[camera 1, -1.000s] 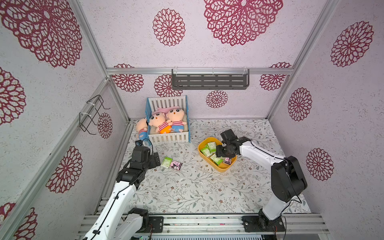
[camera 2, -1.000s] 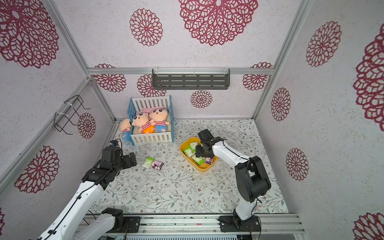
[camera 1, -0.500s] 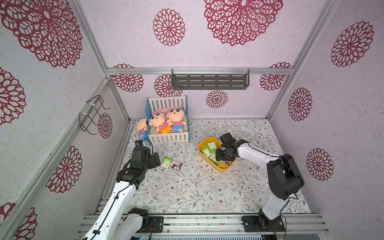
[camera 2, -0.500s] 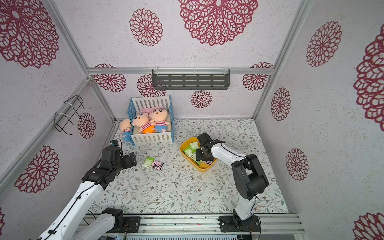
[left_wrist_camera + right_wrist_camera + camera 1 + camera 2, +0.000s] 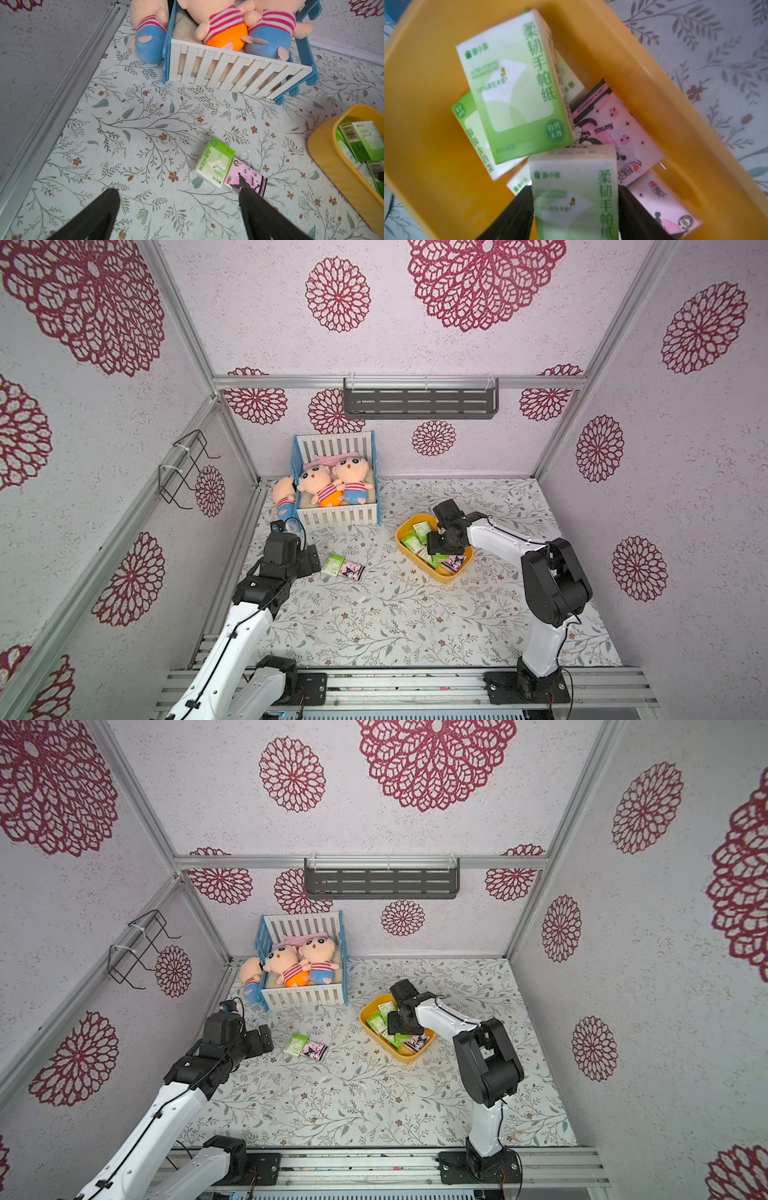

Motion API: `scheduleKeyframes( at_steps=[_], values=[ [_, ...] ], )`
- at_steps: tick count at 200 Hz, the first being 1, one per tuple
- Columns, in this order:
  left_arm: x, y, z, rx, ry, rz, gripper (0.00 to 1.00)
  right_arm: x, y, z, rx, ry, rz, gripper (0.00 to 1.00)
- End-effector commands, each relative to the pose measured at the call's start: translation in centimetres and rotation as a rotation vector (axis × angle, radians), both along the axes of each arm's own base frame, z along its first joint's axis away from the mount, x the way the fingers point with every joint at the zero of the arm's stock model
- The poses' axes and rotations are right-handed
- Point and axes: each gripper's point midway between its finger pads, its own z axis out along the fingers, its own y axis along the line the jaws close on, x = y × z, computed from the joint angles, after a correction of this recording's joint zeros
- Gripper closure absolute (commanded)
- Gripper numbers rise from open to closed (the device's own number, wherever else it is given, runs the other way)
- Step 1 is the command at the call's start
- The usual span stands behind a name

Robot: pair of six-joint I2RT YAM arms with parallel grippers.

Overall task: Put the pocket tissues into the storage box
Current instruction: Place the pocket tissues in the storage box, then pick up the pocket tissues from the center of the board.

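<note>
Right arm has dropped lower into the storage box point(image 5: 421, 128). Right fingers point(image 5: 639, 218) have widened around a green packet point(image 5: 573, 197) that sits on the other pocket tissues point(image 5: 517, 93); release looks under way, but contact cannot be told. Left fingers point(image 5: 259, 218) are spread, empty and unmoved beside the loose green packet point(image 5: 214, 162) and loose pink packet point(image 5: 245, 180) on the desk point(image 5: 145, 128). The top views hide the right fingertips.

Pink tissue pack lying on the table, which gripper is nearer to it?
Left. The left gripper hovers just beside the pink tissue pack; the right gripper is farther off, over the storage box.
</note>
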Motion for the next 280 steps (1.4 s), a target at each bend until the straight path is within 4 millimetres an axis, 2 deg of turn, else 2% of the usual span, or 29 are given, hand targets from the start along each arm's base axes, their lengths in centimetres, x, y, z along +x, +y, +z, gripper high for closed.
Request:
scheduleKeyframes(
  at_steps=[1,42,67,115,146,203,223,236,248,260,280],
  values=[
    [0.1,-0.2,0.9,0.016,-0.019,-0.013,0.03,1.5,0.1,1.0,-0.014,-0.045,0.01,0.33],
    [0.1,-0.1,1.1,0.018,-0.024,-0.011,0.03,2.1,-0.6,0.9,-0.037,-0.039,0.008,0.33],
    [0.0,-0.1,1.0,0.019,-0.021,-0.01,0.03,1.1,-1.3,0.6,-0.054,-0.03,0.007,0.33],
    [0.2,-0.2,1.0,0.018,-0.02,-0.015,0.03,-1.2,-4.0,0.1,-0.111,-0.005,-0.024,0.34],
    [0.2,-0.3,1.0,0.016,-0.021,-0.017,0.03,-1.3,-5.2,2.3,-0.123,-0.057,-0.043,0.31],
    [0.1,-0.3,1.0,0.015,-0.022,-0.017,0.03,0.0,-4.9,6.1,-0.106,-0.125,-0.043,0.26],
    [0.2,-0.3,1.0,0.014,-0.022,-0.017,0.03,0.4,-3.9,8.4,-0.084,-0.179,-0.021,0.26],
    [0.2,-0.3,0.9,0.014,-0.019,-0.018,0.03,0.5,-2.4,10.3,-0.086,-0.228,0.028,0.26],
    [0.2,-0.4,0.8,0.012,-0.016,-0.018,0.03,0.3,0.3,12.2,-0.077,-0.285,0.107,0.26],
    [0.2,-0.4,0.8,0.013,-0.014,-0.017,0.03,-0.5,4.0,13.5,-0.056,-0.334,0.22,0.25],
    [0.2,-0.2,0.9,0.013,-0.019,-0.008,0.03,-2.4,9.8,13.8,0.012,-0.352,0.353,0.24]
  ],
)
